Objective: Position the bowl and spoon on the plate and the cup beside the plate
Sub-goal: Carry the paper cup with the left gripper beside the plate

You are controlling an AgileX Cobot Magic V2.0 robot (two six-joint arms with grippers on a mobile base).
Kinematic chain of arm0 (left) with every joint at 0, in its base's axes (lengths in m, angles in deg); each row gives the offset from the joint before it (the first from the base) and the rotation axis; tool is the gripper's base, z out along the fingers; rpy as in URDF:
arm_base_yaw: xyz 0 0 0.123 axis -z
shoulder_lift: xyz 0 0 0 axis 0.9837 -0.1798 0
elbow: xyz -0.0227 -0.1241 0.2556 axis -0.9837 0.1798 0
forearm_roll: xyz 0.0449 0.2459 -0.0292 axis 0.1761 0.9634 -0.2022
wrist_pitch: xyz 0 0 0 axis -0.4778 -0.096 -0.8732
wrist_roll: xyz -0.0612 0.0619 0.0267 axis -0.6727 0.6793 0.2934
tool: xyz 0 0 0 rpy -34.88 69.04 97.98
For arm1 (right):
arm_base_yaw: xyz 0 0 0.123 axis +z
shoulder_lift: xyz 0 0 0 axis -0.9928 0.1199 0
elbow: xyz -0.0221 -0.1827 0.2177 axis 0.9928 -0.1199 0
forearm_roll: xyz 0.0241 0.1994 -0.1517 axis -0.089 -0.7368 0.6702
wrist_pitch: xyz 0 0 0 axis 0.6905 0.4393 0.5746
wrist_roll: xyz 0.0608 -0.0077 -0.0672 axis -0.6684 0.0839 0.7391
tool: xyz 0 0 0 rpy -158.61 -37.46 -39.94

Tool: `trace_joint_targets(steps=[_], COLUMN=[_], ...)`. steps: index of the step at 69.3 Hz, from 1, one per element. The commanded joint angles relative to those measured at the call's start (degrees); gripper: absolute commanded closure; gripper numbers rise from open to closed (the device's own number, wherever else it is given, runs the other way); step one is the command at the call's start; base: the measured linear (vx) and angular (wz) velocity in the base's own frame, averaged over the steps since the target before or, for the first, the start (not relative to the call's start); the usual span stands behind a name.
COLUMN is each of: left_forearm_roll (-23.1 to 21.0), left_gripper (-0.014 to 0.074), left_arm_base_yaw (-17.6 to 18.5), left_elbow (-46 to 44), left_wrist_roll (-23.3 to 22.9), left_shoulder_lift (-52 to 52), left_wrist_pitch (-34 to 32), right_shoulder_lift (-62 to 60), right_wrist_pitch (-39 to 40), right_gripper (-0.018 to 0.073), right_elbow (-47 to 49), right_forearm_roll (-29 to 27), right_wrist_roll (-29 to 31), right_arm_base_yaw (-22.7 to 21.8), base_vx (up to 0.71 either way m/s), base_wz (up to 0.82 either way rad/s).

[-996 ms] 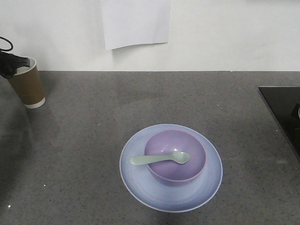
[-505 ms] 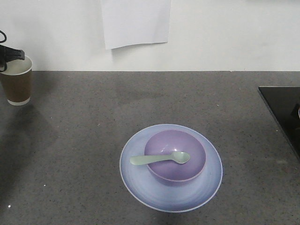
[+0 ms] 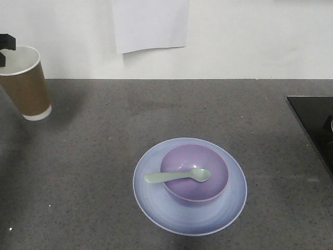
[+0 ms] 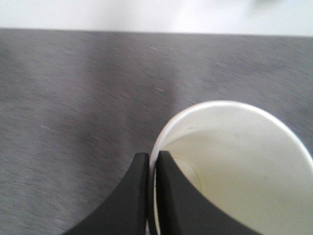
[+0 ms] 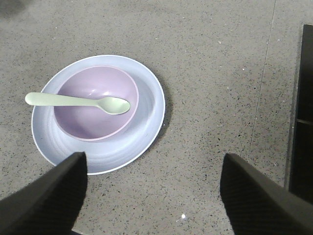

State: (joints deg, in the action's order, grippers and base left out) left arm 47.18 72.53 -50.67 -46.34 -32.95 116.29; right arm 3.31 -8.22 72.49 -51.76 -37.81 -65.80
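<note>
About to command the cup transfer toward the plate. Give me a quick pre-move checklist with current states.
1. Left gripper grip on paper cup: ok, fingers pinch the cup wall at the rim, one inside and one outside.
2. Cup upright: not ok, it leans in the front view.
3. Cup clear of the countertop: ok.
4. Bowl on plate: ok.
5. Spoon placed: ok, scoop in the bowl, handle out over the rim.
6. Right gripper clear: ok, fingers wide apart, holding nothing.
</note>
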Motion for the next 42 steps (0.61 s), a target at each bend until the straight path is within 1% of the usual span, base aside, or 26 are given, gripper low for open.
trace_joint_targets(steps=[1,5,9,14,21,28,34,42], left_forearm_roll=[-8.0,-10.8,-12.6,-13.4,-14.4,-14.3,-14.3,-12.9], left_gripper=[0.0604,0.0604,0.0604,0.0604,0.0604,0.0604,0.0604,0.0604], left_arm_base_yaw=[0.0,0.0,0.1,0.1,0.4,3.5,7.4,12.0], left_elbow=[5.7,10.9,15.9,20.5,23.8,24.9,25.4,25.5], left_wrist_roll=[3.4,4.8,5.7,6.3,6.3,6.4,6.4,6.0], left_shoulder_lift=[7.2,10.6,14.3,18.1,21.4,22.6,22.5,22.1], left_wrist_pitch=[-3.6,-5.7,-7.1,-8.1,-8.3,-7.0,-7.1,-7.4], right_shoulder_lift=[0.2,0.2,0.2,0.2,0.2,0.2,0.2,0.2], right_wrist_pitch=[3.1,3.1,3.2,3.3,3.6,3.6,3.6,3.6], right_gripper=[0.0022,0.0022,0.0022,0.0022,0.0022,0.0022,0.0022,0.0022], right_elbow=[1.3,1.3,1.3,1.3,1.3,1.3,1.3,1.3], right_forearm_roll=[0.2,0.2,0.2,0.2,0.2,0.2,0.2,0.2], right_wrist_roll=[-0.2,-0.2,-0.2,-0.2,-0.2,-0.2,-0.2,-0.2], right_arm_base_yaw=[-0.1,-0.1,-0.1,-0.1,-0.1,-0.1,-0.1,-0.1], base_vx=[0.0,0.0,0.0,0.0,0.0,0.0,0.0,0.0], base_wz=[0.0,0.0,0.0,0.0,0.0,0.0,0.0,0.0])
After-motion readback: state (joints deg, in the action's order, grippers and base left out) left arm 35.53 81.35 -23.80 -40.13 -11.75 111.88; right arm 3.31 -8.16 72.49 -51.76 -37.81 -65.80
